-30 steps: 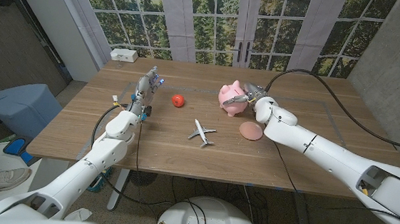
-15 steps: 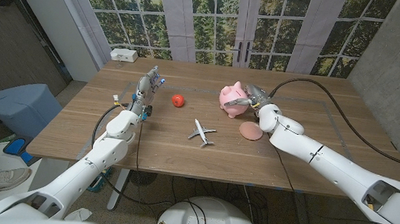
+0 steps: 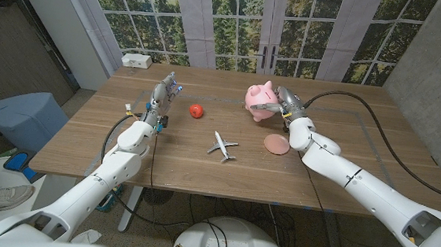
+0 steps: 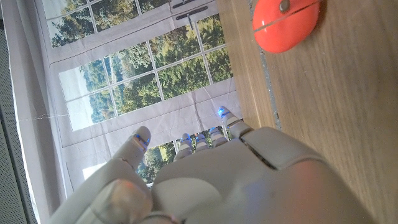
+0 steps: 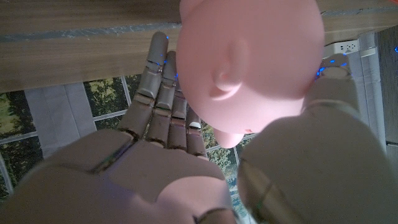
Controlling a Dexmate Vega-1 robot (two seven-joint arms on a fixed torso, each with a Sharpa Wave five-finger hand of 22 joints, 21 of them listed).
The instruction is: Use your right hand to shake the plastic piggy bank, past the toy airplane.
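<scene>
While the piggy bank (image 3: 259, 100) is gripped by the right hand (image 3: 283, 105) and appears held clear of the table (image 3: 186, 156) toward its far side, the toy airplane (image 3: 221, 146) is seen lying nearer the front edge. A red toy fruit is noted beside the left hand (image 3: 162, 95), which holds nothing, fingers extended.
</scene>
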